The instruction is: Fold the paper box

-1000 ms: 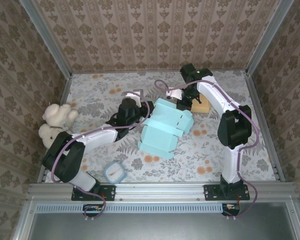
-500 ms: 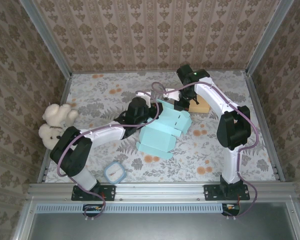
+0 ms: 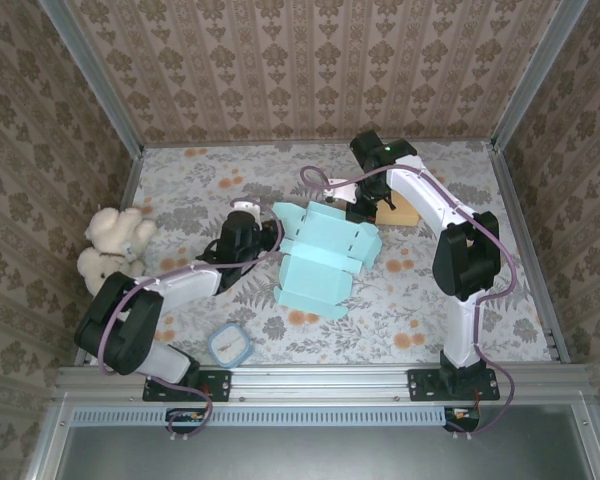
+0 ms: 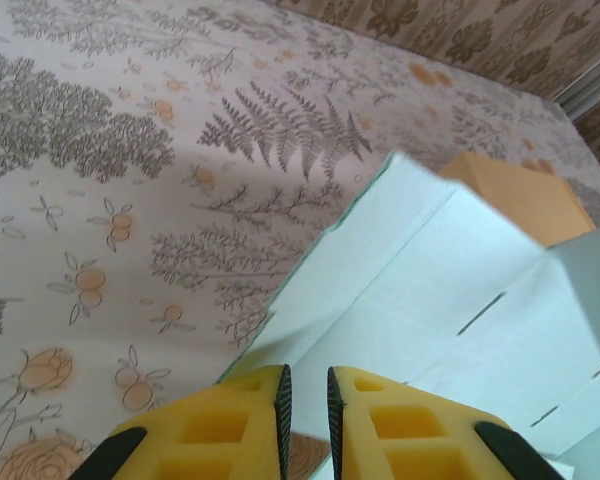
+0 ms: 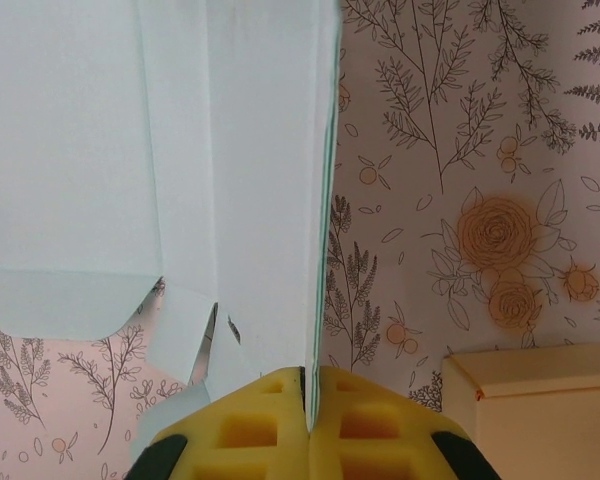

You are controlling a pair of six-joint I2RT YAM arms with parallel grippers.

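Paper box (image 3: 325, 262), pale blue and part-folded, sits on the floral tabletop (image 3: 460, 300) between the two tools. Its far flaps are raised and its near end is flat on the tabletop.

Left tool (image 3: 272, 230) is at the box's left flap, with the box just right of and ahead of its tips. In the left wrist view the yellow pads (image 4: 220, 430) are nearly together with only a slim gap between them. The box panel (image 4: 450, 290) lies straight ahead of the tips, and its near corner runs under the left pad. I cannot tell if paper is actually pinched in that gap, so grip state is unclear. Slots in the panel sit ahead and to the right of this tool.

Right tool (image 3: 360, 212) is at the box's far right corner. In the right wrist view the pads (image 5: 250, 430) are pressed together, clamping the thin edge of an upright box panel (image 5: 130, 150). That edge runs straight out from the tips. The rest of the panel spreads to the left of this tool, with a cut tab near the left pad.

A tan box (image 5: 520, 410) rests on the tabletop just right of the right tool, apart from the paper.

Plush toy (image 3: 110, 245) lies well to the left of the left tool.
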